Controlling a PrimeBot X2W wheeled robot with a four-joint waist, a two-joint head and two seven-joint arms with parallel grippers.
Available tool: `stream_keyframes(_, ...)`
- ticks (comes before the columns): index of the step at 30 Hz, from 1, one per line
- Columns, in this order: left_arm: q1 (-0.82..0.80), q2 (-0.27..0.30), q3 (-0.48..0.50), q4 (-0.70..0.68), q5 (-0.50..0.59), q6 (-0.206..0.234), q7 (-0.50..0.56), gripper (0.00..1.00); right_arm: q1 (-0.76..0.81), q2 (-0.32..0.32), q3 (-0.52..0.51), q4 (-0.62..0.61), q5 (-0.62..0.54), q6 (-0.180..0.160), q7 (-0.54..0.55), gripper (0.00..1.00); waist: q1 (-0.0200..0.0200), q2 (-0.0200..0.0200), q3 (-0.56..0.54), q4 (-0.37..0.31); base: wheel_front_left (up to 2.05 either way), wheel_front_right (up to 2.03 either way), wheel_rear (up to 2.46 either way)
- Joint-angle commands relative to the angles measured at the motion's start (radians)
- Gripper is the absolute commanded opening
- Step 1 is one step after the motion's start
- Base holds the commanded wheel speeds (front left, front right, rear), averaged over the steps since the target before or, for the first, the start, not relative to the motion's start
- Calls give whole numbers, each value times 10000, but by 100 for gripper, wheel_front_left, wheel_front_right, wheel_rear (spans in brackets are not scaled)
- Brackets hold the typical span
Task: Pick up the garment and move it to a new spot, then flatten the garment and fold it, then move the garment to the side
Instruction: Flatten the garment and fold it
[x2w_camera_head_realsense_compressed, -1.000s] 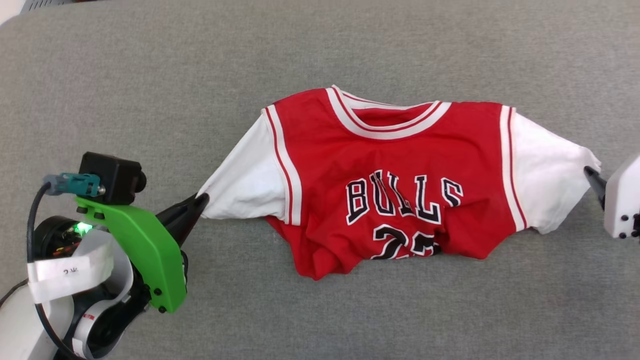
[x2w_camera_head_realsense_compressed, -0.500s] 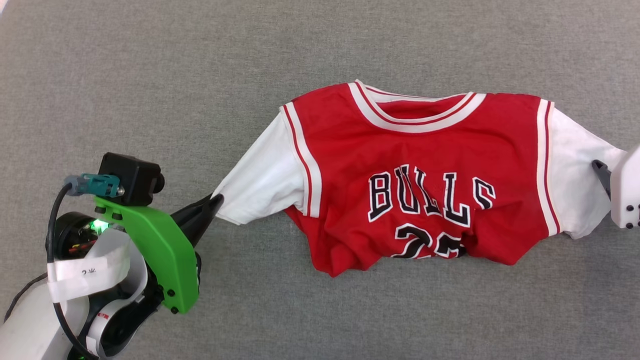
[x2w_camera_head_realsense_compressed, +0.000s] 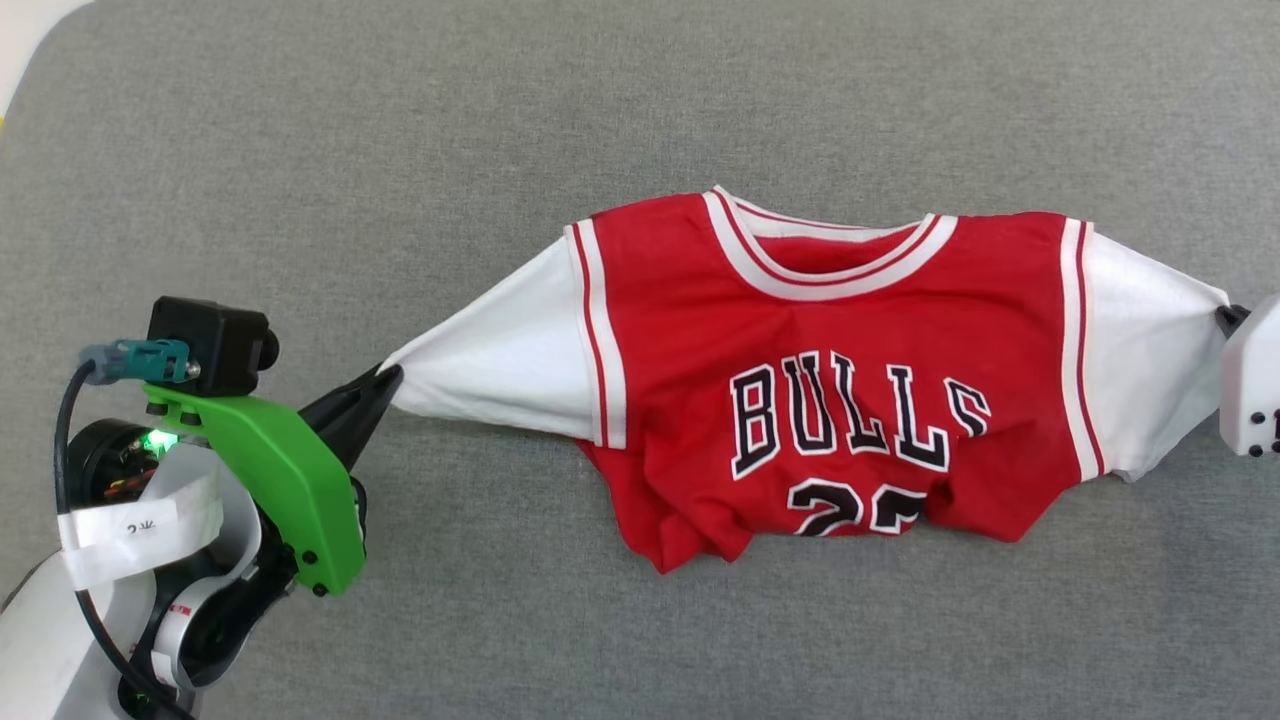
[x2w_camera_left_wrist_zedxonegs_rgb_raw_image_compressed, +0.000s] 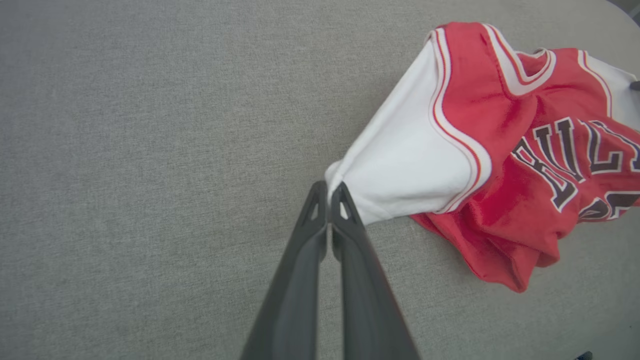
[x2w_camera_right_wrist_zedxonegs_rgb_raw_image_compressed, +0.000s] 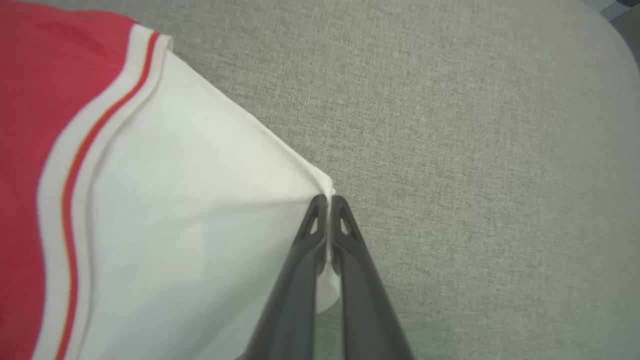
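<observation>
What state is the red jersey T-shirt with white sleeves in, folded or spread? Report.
Spread, not flat: red jersey T-shirt lies front up, sleeves stretched between left gripper and right gripper; lower hem bunched.

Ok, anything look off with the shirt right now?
On the garment, the lower hem is bunched up, hiding the bottom of the 23. Sleeves are stretched between left gripper and right gripper; no damage visible.
</observation>
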Motion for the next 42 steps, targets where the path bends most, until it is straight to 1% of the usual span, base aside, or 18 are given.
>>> stream_keyframes(1, -68, -49, 80, 73, 59, -50, -161, 0, -85, -151, 16, -72, 56, -9, -152, 0, 0, -1, -460, -105, 0, 0, 0)
stream_keyframes(8, -93, 16, 513, 263, 248, -56, -892, 0, -208, -722, 91, -1286, 366, -9, -345, 0, 0, -1, -1560, -306, 0, 0, 0)
stream_keyframes(15, -258, 237, 1132, -79, 507, 187, -1408, 0, -407, -1313, -15, -2815, 651, -9, -147, 0, 0, -1, -2416, -469, 0, 0, 0)
stream_keyframes(19, -318, 432, 1375, -336, 678, 237, -1592, 0, -540, -1587, -55, -3487, 450, -9, -271, 0, 0, -1, -2832, -557, 0, 0, 0)
stream_keyframes(24, -704, 633, 1721, -697, 790, 252, -1773, 0, -756, -1671, -176, -4114, 551, -9, -207, 0, 0, -1, -3014, -603, 0, 0, 0)
stream_keyframes(30, -1293, 794, 2061, -813, 732, 175, -1890, 0, -1006, -1552, -521, -4609, 574, -9, -332, 0, 0, -1, -2996, -619, 0, 0, 0)
stream_keyframes(34, -1770, 900, 2163, -671, 699, -41, -2013, 0, -1272, -1512, -652, -4721, 514, -9, -461, 0, 0, -1, -2768, -640, 0, 0, 0)
stream_keyframes(38, -2472, 1055, 2160, -208, 517, -462, -1991, 0, -1843, -1471, -674, -4681, 468, -9, -645, 0, 0, -1, -2311, -706, 0, 0, 0)
stream_keyframes(42, -3483, 1221, 2197, 407, 277, -873, -1872, 0, -2766, -1414, -628, -4349, 419, -9, -821, 0, 0, -1, -1715, -753, 0, 0, 0)
